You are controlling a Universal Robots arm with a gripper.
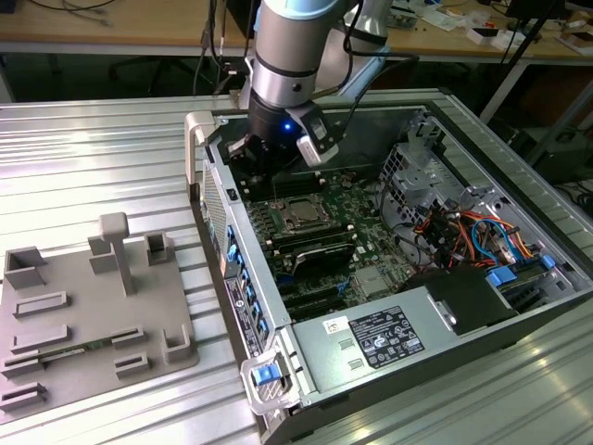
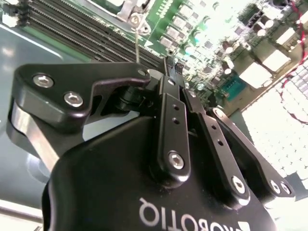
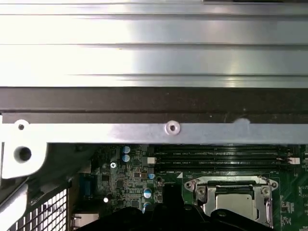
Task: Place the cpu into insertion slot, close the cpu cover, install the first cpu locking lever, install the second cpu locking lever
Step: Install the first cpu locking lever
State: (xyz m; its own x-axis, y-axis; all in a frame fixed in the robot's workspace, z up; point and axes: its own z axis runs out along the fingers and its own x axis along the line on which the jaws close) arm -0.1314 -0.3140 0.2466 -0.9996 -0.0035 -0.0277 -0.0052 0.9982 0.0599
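The insertion slot (image 1: 298, 215) sits on the green board inside the open computer case. The silvery cpu (image 3: 234, 202) lies in it, and the cpu cover (image 3: 236, 184) lies flat around it. My gripper (image 1: 262, 176) hangs over the board just behind the socket, toward the case's rear wall. In the second wrist view the black fingertips (image 2: 168, 65) meet with nothing seen between them. A thin metal locking lever (image 2: 137, 48) rises from the socket corner, right beside one finger. Whether the finger touches it is unclear.
Long black memory slots (image 3: 221, 156) run beside the socket. The case's rear metal wall (image 3: 154, 127) stands close behind the gripper. A drive cage and cable bundle (image 1: 463, 227) fill the exterior view's right. A grey fixture tray (image 1: 83, 315) lies on the table, left of the case.
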